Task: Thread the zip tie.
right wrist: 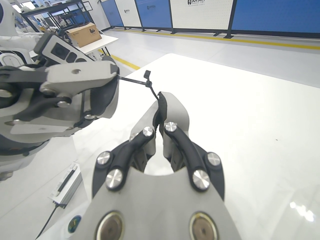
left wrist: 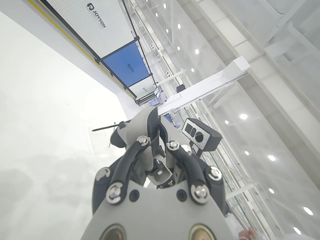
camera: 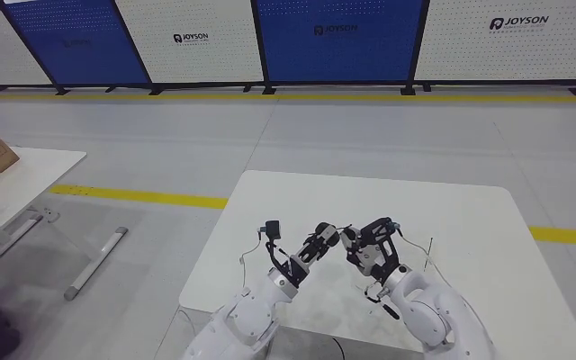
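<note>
A black zip tie (right wrist: 136, 81) is held in the air between both grippers, over the front of the white table (camera: 450, 216). My right gripper (right wrist: 160, 97) is shut on one end of it. The strap bends at a thick spot, with a small black block sticking up beside the bend. From there it runs into the tip of my left gripper (right wrist: 114, 76), which is shut on it. In the left wrist view the left gripper (left wrist: 153, 113) is shut, and a length of the zip tie (left wrist: 103, 127) sticks out beyond it. From above, the left gripper (camera: 328, 236) and right gripper (camera: 353, 241) nearly touch.
A thin dark strand (camera: 430, 246) lies on the table to the right of the arms. A second table with a cardboard box (right wrist: 83, 36) stands off to the left. A silver box (right wrist: 66, 183) lies on the floor by the near edge. Partition panels (camera: 342, 36) line the far side.
</note>
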Controlling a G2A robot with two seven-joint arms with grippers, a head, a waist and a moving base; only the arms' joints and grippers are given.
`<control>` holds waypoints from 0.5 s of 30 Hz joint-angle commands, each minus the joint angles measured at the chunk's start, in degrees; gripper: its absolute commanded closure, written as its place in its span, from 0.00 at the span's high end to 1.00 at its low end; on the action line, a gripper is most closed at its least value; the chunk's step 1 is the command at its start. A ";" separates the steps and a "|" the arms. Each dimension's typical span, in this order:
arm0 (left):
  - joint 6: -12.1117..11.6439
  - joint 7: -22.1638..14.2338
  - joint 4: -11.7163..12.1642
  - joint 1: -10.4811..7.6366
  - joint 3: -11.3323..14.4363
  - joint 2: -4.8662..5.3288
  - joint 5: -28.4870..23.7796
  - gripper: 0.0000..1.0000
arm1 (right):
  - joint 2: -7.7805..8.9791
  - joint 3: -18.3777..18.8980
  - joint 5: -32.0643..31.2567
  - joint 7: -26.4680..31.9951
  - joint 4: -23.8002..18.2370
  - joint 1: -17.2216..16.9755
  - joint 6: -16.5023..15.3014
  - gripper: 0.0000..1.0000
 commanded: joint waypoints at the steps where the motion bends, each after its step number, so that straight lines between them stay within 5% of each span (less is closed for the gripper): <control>1: -0.09 -0.07 -0.16 0.10 -0.10 0.02 0.08 0.00 | -0.04 -0.29 0.00 0.20 0.32 0.22 -0.04 0.00; 15: -0.65 -0.26 -1.14 0.83 -0.83 0.17 0.21 0.00 | -0.23 -1.79 0.13 1.30 1.71 1.07 0.18 0.00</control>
